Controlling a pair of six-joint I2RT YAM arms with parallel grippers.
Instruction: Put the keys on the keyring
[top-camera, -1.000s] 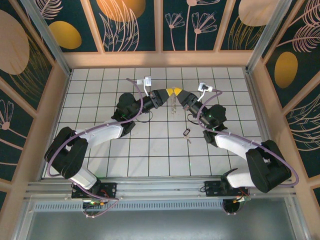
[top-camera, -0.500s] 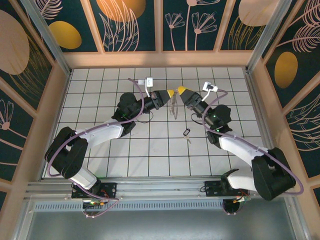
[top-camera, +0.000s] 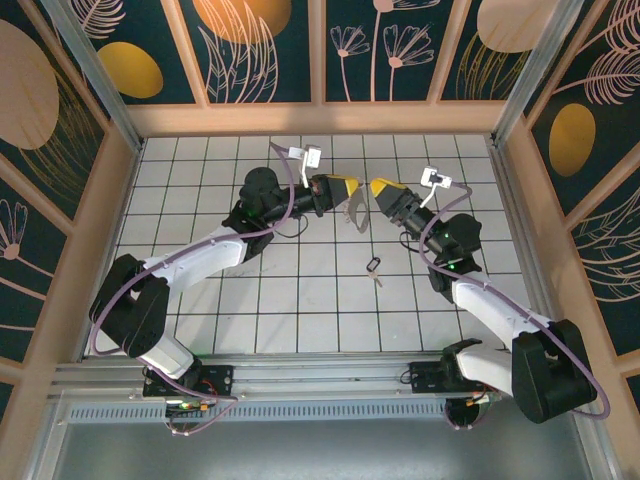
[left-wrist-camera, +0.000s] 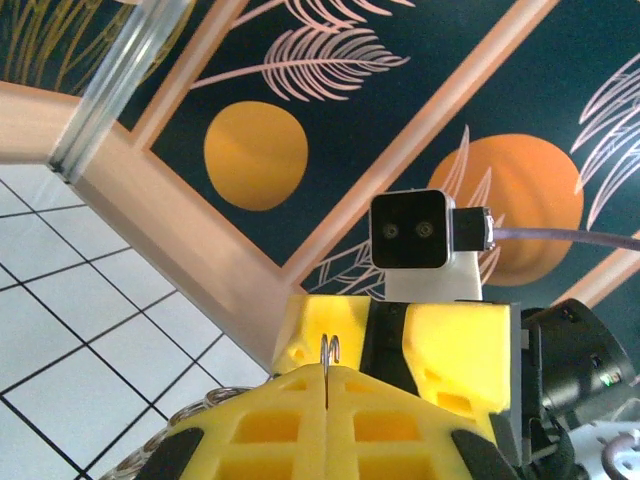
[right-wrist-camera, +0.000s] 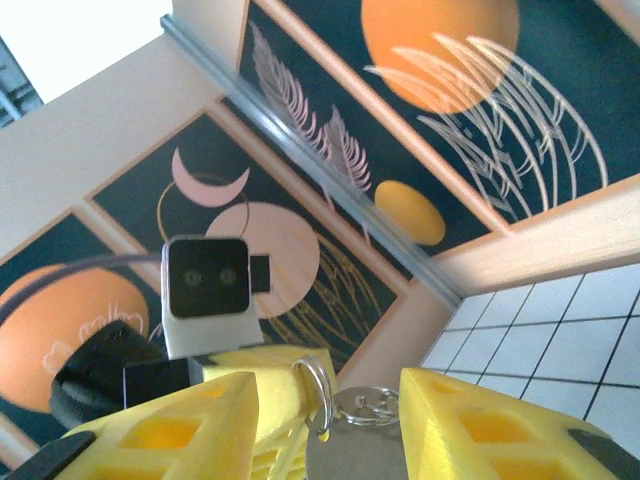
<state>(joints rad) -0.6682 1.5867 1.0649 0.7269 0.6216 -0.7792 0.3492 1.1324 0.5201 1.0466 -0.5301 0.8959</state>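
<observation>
Two arms meet tip to tip over the middle-far part of the white tiled surface (top-camera: 200, 180), left arm (top-camera: 200, 262) and right arm (top-camera: 490, 300).

- Left jaws: fully closed. In the left wrist view the yellow fingers (left-wrist-camera: 250, 430) are pressed together down one seam, with a thin wire loop (left-wrist-camera: 331, 350) sticking out of that seam. They have hold of the pale silvery-grey flattened loop keyring (top-camera: 355, 212).
- In the top view the keyring sits at the left fingertips, in the gap between the two arms' yellow tips, nearer the left one.
- Right jaws: parted, gripping nothing. In the right wrist view the two yellow fingers (right-wrist-camera: 160, 430) stand wide apart. The keyring's small round ring (right-wrist-camera: 315, 385) and a flat grey piece (right-wrist-camera: 350, 455) show in the gap between them. I can't tell whether the ring touches the left-hand finger. In the top view the right tip is just beside the keyring, not on it.
- Each wrist view looks straight at the other arm's wrist camera (left-wrist-camera: 420, 230), so the two tips face each other.
- Small metal key with black head and short silvery blade (top-camera: 373, 266): lying flat on the tiles, nearer the arm bases than the keyring and apart from it, beside the right arm. Nothing is touching it, so it's not on the ring.
</observation>
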